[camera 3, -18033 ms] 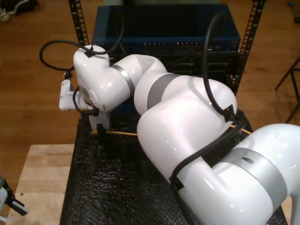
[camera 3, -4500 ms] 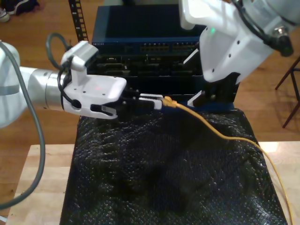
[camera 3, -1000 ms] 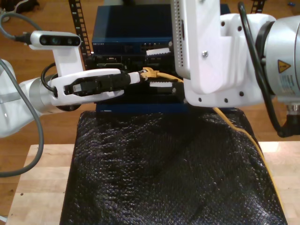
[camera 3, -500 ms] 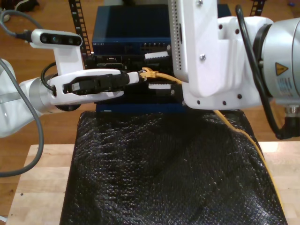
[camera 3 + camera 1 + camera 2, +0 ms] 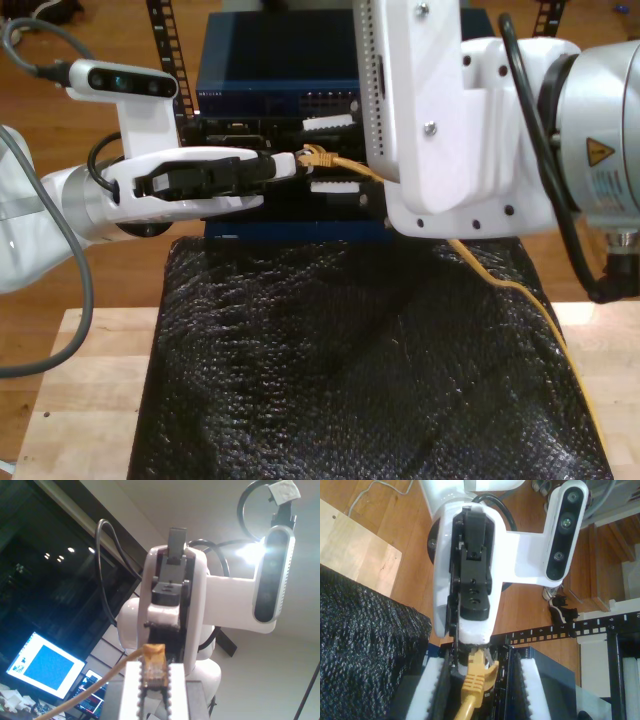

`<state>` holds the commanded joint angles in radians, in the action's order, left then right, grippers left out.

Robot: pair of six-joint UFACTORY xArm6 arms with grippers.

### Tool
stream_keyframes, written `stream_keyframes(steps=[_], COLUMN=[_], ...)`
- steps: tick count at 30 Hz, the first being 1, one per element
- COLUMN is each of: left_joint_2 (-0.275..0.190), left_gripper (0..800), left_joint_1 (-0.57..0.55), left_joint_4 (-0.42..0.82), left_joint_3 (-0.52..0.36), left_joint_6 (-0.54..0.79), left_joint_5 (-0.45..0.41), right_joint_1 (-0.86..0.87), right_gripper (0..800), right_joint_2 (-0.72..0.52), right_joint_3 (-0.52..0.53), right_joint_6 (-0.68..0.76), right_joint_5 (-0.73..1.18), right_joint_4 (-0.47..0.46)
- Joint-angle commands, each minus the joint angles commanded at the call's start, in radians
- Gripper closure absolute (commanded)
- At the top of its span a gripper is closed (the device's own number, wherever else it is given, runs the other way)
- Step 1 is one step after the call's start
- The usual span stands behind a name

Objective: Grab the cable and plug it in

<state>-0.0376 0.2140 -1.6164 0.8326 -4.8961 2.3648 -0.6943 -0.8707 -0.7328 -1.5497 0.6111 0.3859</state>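
my first gripper (image 5: 290, 166) is pinched tight on the clear plastic plug (image 5: 154, 666) at the end of the thin yellow-orange network cable (image 5: 522, 292). in the first wrist view the two white ribbed fingertips (image 5: 132, 692) squeeze the plug from either side, and its amber tip pokes out just past them. facing it, my second gripper (image 5: 330, 152) is spread wide. in the second wrist view its white padded fingers (image 5: 434, 690) stand apart, with the cable's yellow boot (image 5: 476, 677) running between them and a gap showing on each side, so it straddles the cable without gripping it. the two grippers meet nose to nose, and the first gripper's tips sit right at the mouth of the second. just beyond the pinched plug is the front face of the dark blue rack-mounted network switch (image 5: 280, 65), with its rows of ports close behind the fingertips. whether the plug is touching a port, i cannot tell. behind the second gripper the cable trails down under that arm's white body. it then runs along the edge of the black bubble-textured mat (image 5: 350, 380) on the exterior view's right. that mat lies below both grippers, on the pale wooden table (image 5: 90, 370).
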Motion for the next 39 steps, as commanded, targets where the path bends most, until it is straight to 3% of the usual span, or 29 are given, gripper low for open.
stream_keyframes(steps=[11, 39], left_joint_2=[-0.002, 0.003], left_gripper=[792, 792], left_joint_1=[0.000, 0.000], left_joint_4=[0.000, 0.000], left_joint_3=[0.000, 0.000], left_joint_6=[0.000, -0.009], left_joint_5=[0.015, 0.015], right_joint_1=[0.000, 0.000], right_gripper=[535, 589], right_joint_2=[-0.002, -0.003], right_joint_3=[0.000, 0.002], right_joint_6=[0.000, 0.000], right_joint_5=[-0.002, -0.002], right_joint_4=[0.000, 0.000])
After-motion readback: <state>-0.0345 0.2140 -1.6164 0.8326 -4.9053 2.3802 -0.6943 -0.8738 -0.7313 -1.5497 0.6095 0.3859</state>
